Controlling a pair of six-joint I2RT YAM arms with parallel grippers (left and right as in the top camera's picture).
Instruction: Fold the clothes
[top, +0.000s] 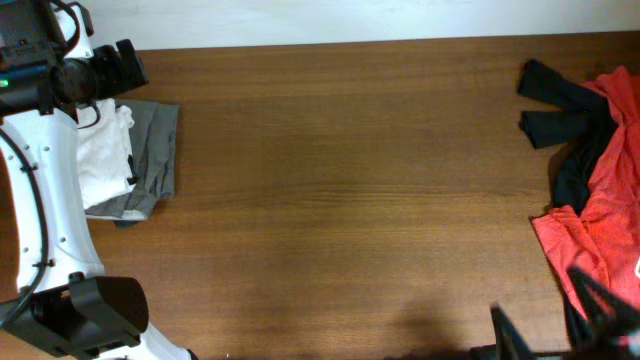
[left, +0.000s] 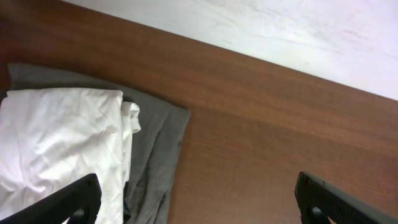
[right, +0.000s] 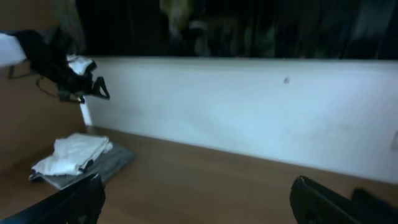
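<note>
Left gripper (left: 198, 206): jaws spread, empty, near white T-shirt (left: 59, 134)
Right gripper (right: 199, 208): jaws spread, empty
T-shirt: folded, lying on grey trousers (left: 157, 144)
Red garment (top: 603, 215): opposite table (top: 340, 180) end

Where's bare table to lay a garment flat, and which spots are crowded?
The middle of the table is bare, from the grey trousers under the folded white T-shirt on the left to the black garment and red garment on the right. Crowded: the left edge, with that stack and the left arm, and the right edge.
</note>
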